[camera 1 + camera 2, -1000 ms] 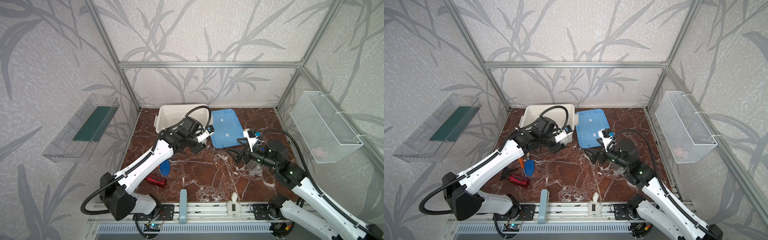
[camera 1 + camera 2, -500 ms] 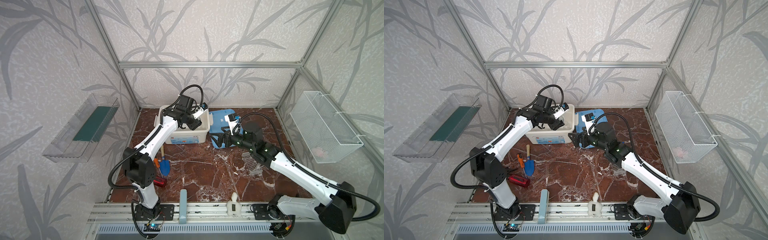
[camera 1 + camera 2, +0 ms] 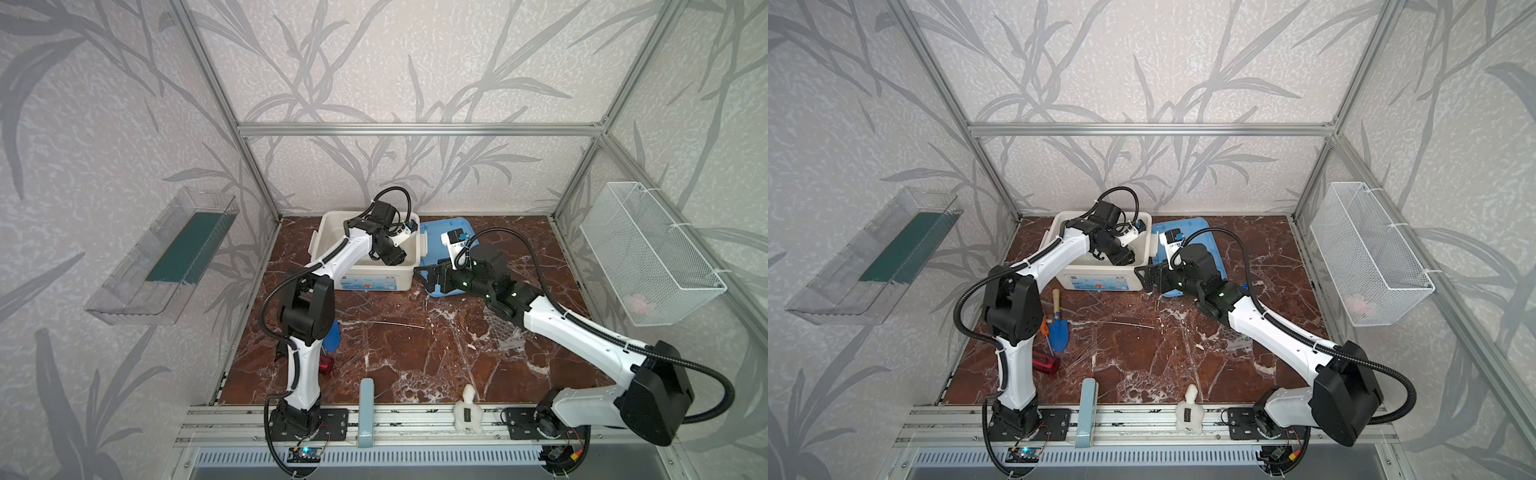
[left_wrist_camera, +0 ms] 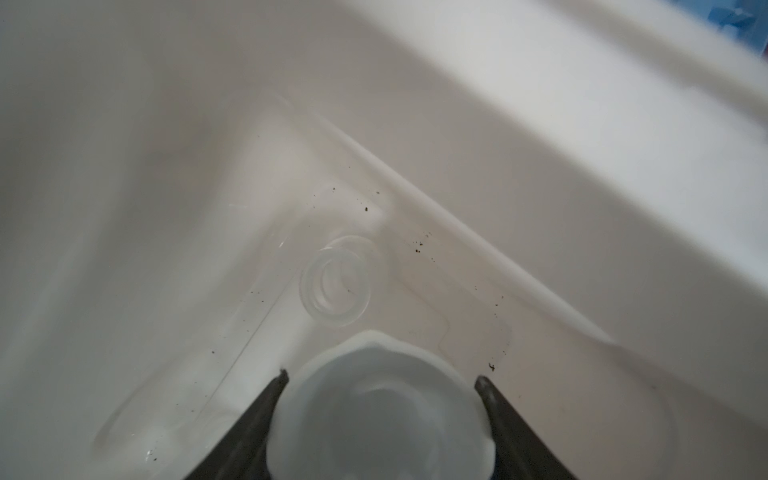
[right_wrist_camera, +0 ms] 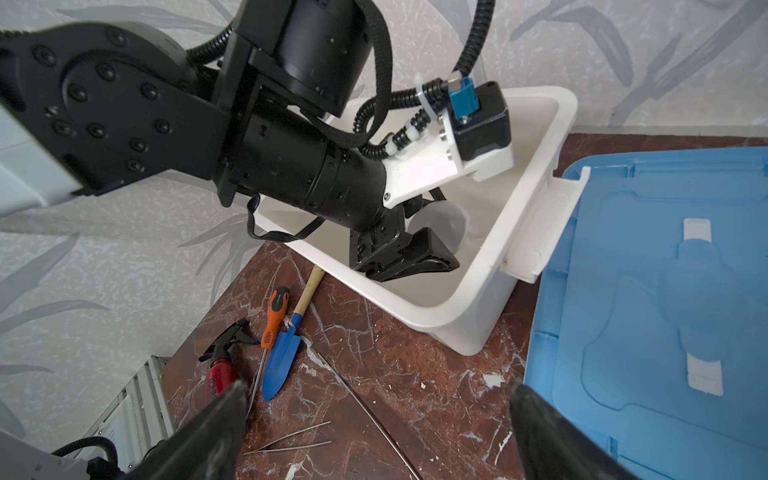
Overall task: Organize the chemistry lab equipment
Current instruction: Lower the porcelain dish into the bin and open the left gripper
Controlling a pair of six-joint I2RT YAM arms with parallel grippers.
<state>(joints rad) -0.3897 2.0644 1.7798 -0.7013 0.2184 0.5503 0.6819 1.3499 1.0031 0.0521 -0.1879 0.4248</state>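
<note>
Bin (image 3: 374, 274): white, at the back of the table (image 3: 415, 365).
Lid (image 5: 648, 291): blue, flat on the table beside the bin.
Right gripper (image 5: 378, 390): spread wide, holding nothing, by the lid.
Left gripper (image 4: 381, 376): down in the bin, squeezing the dish (image 4: 378, 419).
Rack (image 3: 505, 332): clear, on the table under the right arm (image 3: 573, 332).
Dish: white, pinched in the left gripper, in the bin.
Cup (image 4: 334, 286): clear, on the bin floor.
Rods (image 5: 365, 411): thin, on the table.

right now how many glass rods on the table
3: one long glass rod near the white bin; two shorter rods side by side by the blue trowel. More may be hidden.
</note>
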